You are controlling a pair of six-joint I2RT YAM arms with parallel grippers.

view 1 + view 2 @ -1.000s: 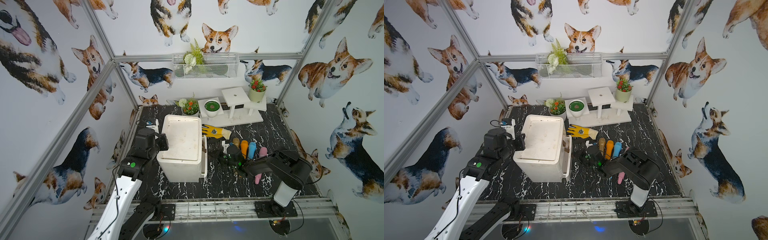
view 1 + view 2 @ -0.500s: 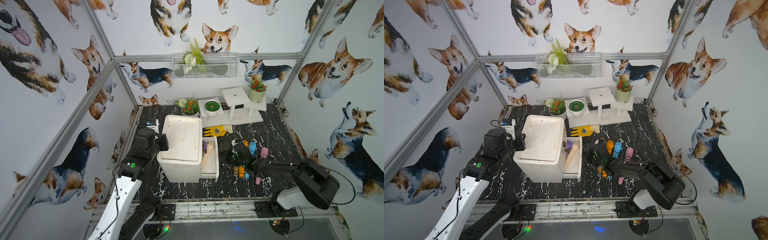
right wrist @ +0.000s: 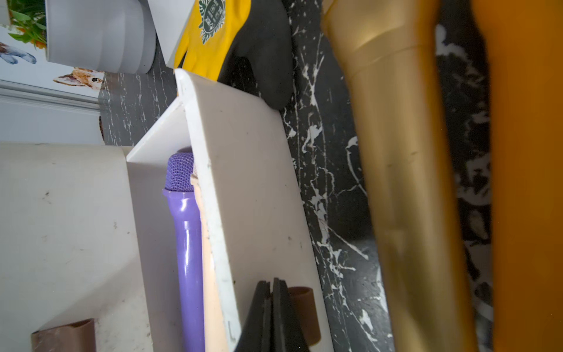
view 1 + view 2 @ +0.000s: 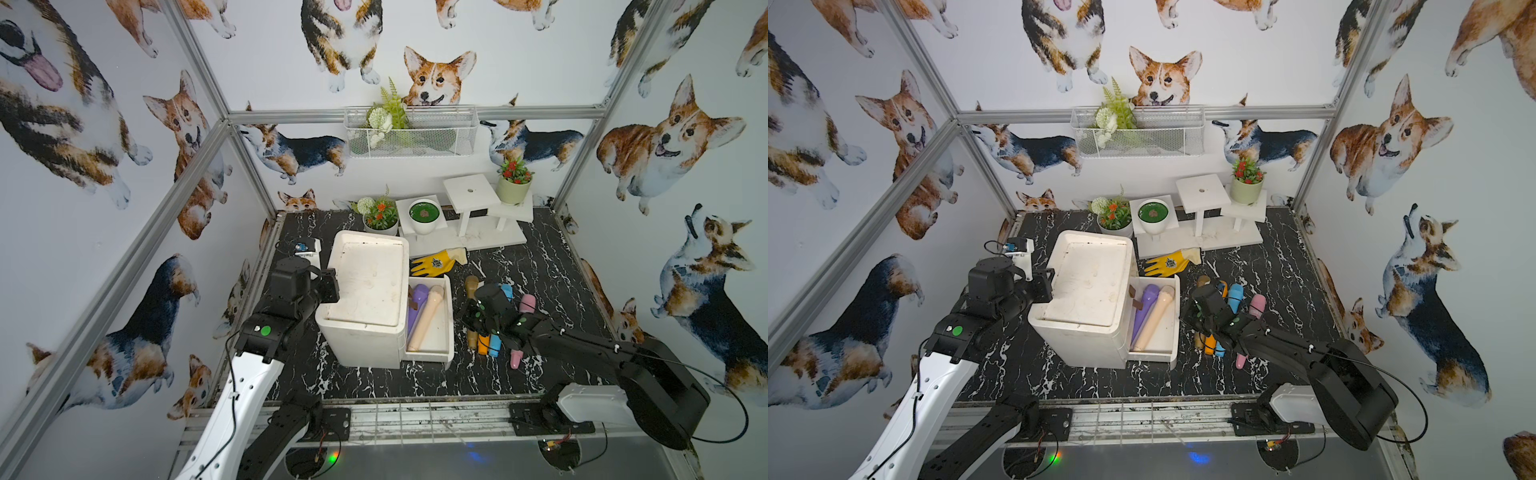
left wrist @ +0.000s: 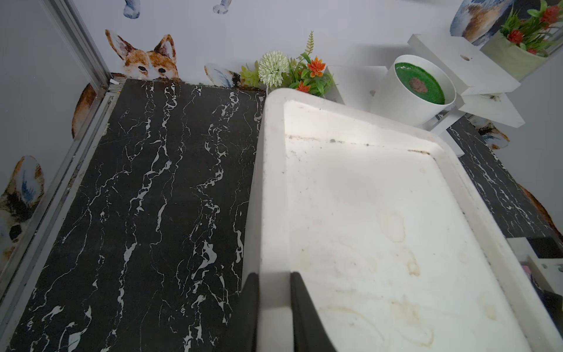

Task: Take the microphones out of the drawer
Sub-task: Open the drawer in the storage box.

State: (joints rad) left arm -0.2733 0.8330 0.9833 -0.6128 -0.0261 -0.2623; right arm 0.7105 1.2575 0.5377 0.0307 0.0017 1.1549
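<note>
Microphones, 2 of them, the purple microphone (image 4: 417, 307) and the beige microphone (image 4: 426, 318), lie side by side in the open drawer (image 4: 428, 356). In both top views they are just past the drawer front from the right gripper (image 4: 465, 318). The left gripper (image 4: 331, 286) sits at the opposite edge of the white cabinet (image 4: 365, 282), likely bracing it against the pull.

Left wrist view: its fingers (image 5: 307, 320) are clamped on the cabinet's raised rim.

Right wrist view: the fingers (image 3: 260, 314) are pressed together at the brown pull tab (image 3: 304, 304), seemingly pinching it, so that hand isn't free to reach in yet.
</note>
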